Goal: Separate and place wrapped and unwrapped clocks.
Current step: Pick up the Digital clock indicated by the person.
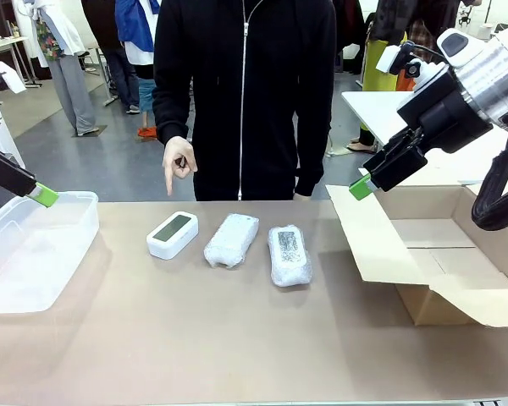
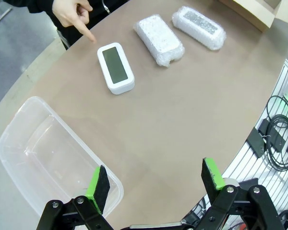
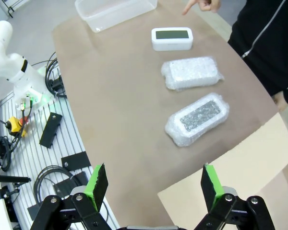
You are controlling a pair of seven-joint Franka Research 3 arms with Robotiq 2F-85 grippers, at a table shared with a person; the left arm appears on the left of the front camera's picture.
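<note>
Nearest the camera, a clear plastic tub [image 1: 76, 254] sat at the left edge of the table [image 1: 237, 347] and an open cardboard box [image 1: 432, 309] at the right, with nothing to be seen inside either. Between them, farther across, the three clocks lay in a row, apart from one another. The bare white clock [image 1: 173, 234] was on the left, screen up. A wrapped clock [image 1: 232, 240] lay in the middle, and a second wrapped clock with a dark speckled panel [image 1: 289, 254] was on the right.

The person's hand [image 1: 179, 162] hung at the far edge, its forefinger pointing down toward the bare clock.

The left gripper [image 2: 155, 181] hovered above the tub with its fingers spread wide and nothing between them. The right gripper [image 3: 153, 184] hung over the box's left flap, also spread and holding nothing.

The sorting looked not yet begun, since no clock had left the row. The pointing finger suggested the bare clock was the first to go. It lay closest to the left arm, so that arm would probably need to reach right and far, turn its fingers across the clock's short sides, come down and close. The tub seemed the likely place for it and the box for the wrapped pair, though nothing confirmed which container took which.
</note>
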